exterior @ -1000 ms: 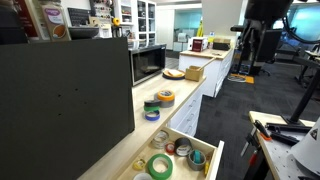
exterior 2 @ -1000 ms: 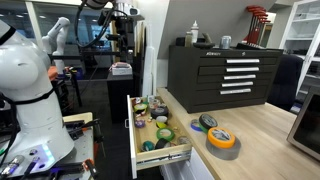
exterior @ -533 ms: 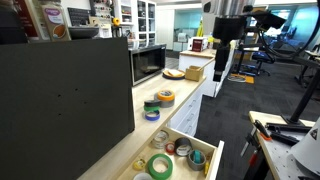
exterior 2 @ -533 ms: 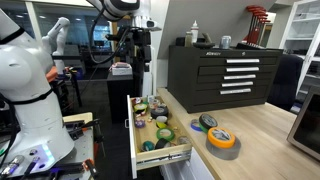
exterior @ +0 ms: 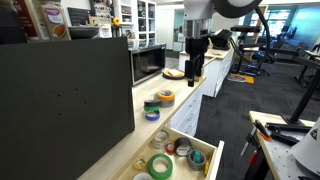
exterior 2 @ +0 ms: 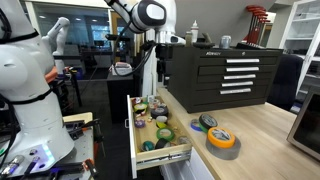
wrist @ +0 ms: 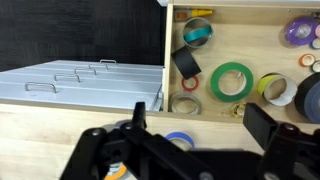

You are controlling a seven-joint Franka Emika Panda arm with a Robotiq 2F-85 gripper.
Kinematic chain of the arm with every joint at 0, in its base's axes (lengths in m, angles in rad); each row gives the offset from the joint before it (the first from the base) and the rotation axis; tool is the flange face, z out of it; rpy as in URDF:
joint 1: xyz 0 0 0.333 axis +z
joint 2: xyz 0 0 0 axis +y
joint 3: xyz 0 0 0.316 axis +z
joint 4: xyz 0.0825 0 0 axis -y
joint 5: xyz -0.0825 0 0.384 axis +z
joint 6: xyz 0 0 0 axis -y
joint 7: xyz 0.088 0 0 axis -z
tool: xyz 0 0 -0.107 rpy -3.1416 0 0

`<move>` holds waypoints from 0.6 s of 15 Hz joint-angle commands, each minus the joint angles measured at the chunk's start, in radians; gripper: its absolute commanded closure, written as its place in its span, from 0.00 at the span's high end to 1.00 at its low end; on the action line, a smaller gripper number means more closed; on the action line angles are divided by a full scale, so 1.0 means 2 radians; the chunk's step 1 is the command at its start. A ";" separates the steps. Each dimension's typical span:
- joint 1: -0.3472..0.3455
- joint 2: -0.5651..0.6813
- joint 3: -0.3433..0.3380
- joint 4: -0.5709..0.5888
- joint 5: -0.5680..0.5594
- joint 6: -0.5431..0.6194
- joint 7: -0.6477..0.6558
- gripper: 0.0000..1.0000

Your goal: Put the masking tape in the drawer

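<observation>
Wrist view: the black two-fingered claw (wrist: 185, 150) is spread wide and empty, with the open pale-wood drawer (wrist: 250, 50) of assorted tape rolls beyond. In both exterior views the flat tan-orange masking tape roll (exterior: 166, 97) (exterior 2: 222, 139) lies on the light wooden countertop (exterior: 186, 103), outside the drawer.

A microwave (exterior: 148, 63) sits on the wooden counter (exterior: 186, 104), with a green roll (exterior: 150, 104) just beside a blue roll (exterior: 152, 115). A black tool chest (exterior 2: 225, 75) stands against the far wall.

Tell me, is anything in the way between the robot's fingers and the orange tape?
Nothing visible is. The fingers hang open in the air, and the masking tape lies uncovered on the counter. A green roll and a blue roll sit beside it, not on it.
</observation>
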 commanded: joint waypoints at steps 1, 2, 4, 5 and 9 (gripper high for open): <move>0.009 0.017 -0.011 0.015 -0.002 -0.001 0.003 1.00; 0.010 0.030 -0.012 0.025 -0.002 -0.001 0.004 1.00; 0.011 0.040 -0.012 0.034 -0.002 -0.001 0.005 1.00; 0.011 0.040 -0.012 0.035 -0.002 -0.001 0.005 1.00; 0.011 0.040 -0.012 0.036 -0.002 -0.001 0.005 1.00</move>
